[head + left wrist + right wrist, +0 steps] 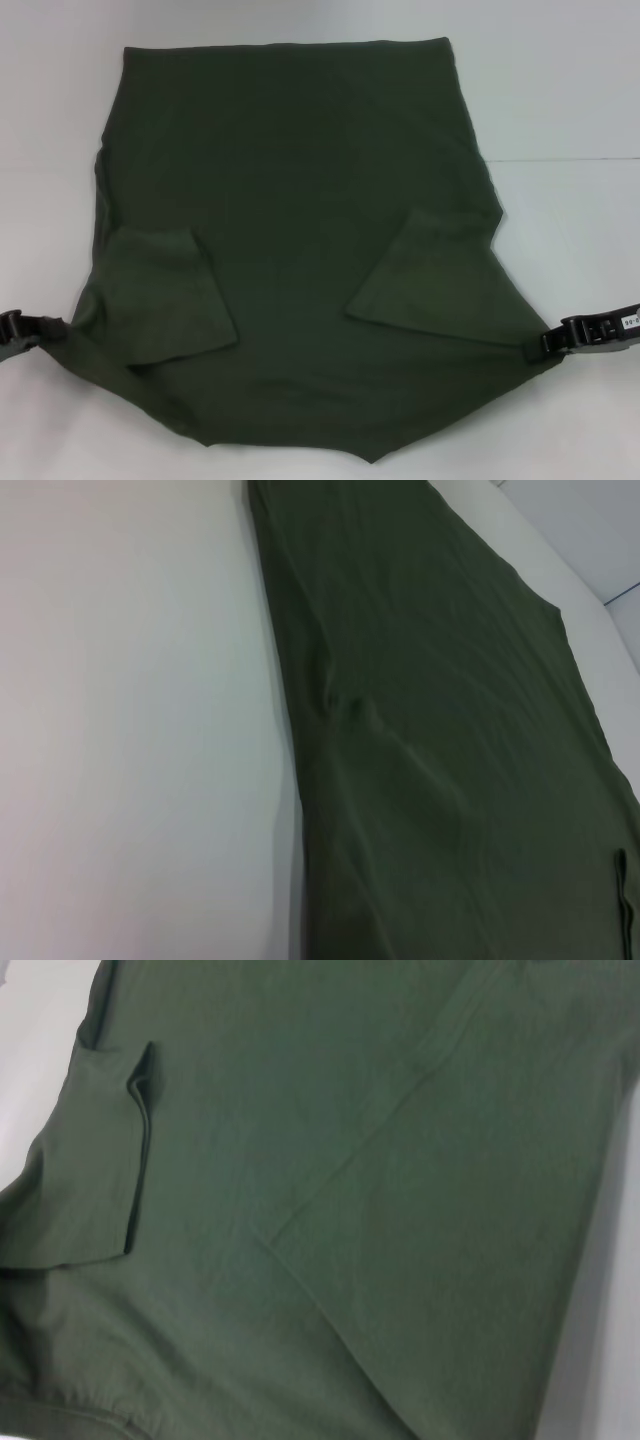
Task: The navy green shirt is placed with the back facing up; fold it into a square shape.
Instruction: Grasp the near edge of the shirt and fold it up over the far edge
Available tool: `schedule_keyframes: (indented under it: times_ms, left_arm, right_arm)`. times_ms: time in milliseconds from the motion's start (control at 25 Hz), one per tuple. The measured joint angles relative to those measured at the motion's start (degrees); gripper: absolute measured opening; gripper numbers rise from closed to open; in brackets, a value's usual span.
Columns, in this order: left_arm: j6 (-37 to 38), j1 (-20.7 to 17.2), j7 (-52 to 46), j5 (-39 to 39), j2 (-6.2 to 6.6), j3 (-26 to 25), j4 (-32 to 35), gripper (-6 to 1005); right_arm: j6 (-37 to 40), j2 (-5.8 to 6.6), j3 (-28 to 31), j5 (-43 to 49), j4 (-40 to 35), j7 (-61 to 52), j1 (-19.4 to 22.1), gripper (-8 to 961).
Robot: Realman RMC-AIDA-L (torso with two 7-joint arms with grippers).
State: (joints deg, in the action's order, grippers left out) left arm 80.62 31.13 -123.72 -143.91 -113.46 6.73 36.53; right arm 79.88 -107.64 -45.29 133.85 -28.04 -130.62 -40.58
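The left gripper (45, 331) is seen low at the left edge of the white table (560, 90), and the right gripper (555, 343) low at the right edge, each reaching in sideways and closed on a side corner of the navy green shirt (300, 200). The shirt is spread flat in the middle of the table, plain side up, with both short sleeves (165, 300) folded in over it. The cloth is soft and dull, dark olive, with faint creases, straight along the far edge and pulled to points at the near corners.
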Motion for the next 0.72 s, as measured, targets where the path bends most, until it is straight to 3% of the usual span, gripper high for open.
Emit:
schedule_keyframes:
  times_ms: [320, 720]
  left_arm:
    - [1.5, 0.0, -0.1, -0.1, 0.03, -0.1, 0.1, 19]
    - [11.1, -0.9, -0.2, -1.7, 0.76, 0.1, 2.7, 19]
  right_arm:
    - [1.4, 0.24, 1.2, -0.2, 0.0, 3.2, 0.9, 33]
    - [6.8, 0.34, 4.0, -0.3, -0.7, 11.4, 2.5, 34]
